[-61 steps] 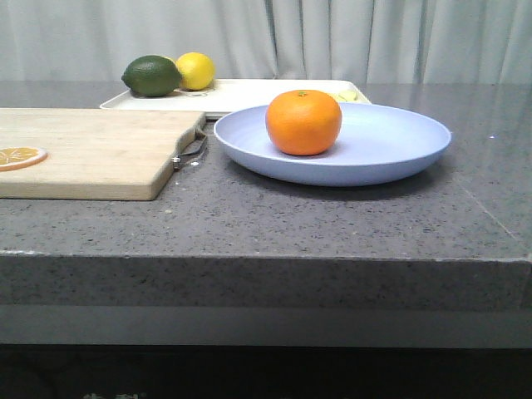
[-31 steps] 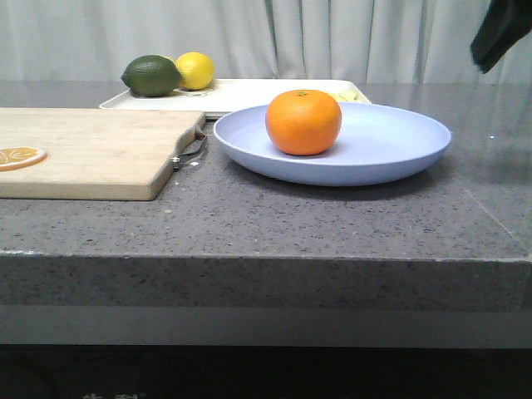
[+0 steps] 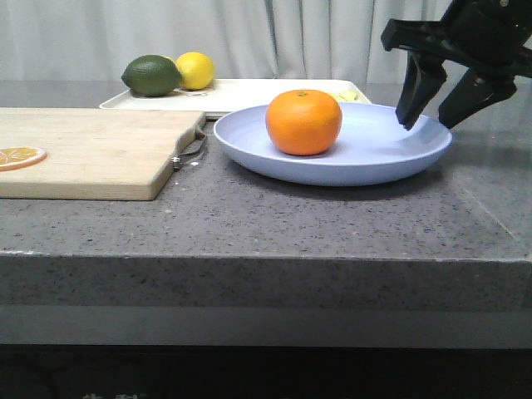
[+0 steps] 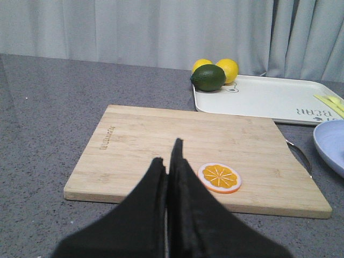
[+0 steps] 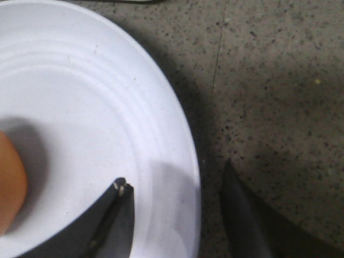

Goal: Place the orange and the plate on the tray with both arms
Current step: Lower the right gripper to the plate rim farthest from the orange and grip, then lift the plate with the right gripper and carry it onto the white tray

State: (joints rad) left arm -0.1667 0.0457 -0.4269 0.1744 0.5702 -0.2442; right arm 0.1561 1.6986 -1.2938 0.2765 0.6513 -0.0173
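The orange sits in the pale lavender-blue plate on the grey counter. Behind it lies the cream-white tray, also in the left wrist view. My right gripper is open and hangs over the plate's right rim, one finger above the inside and one outside; in the right wrist view the rim lies between its fingers and the orange shows at the edge. My left gripper is shut and empty above the near edge of the cutting board; it is out of the front view.
A light wooden cutting board with a flat orange slice lies left of the plate; both show in the left wrist view. A green lime and yellow lemons sit on the tray's far left corner. Curtains hang behind.
My right arm has come down into the front view from the upper right, and its open gripper now straddles the plate's right rim. Orange and plate have not moved.
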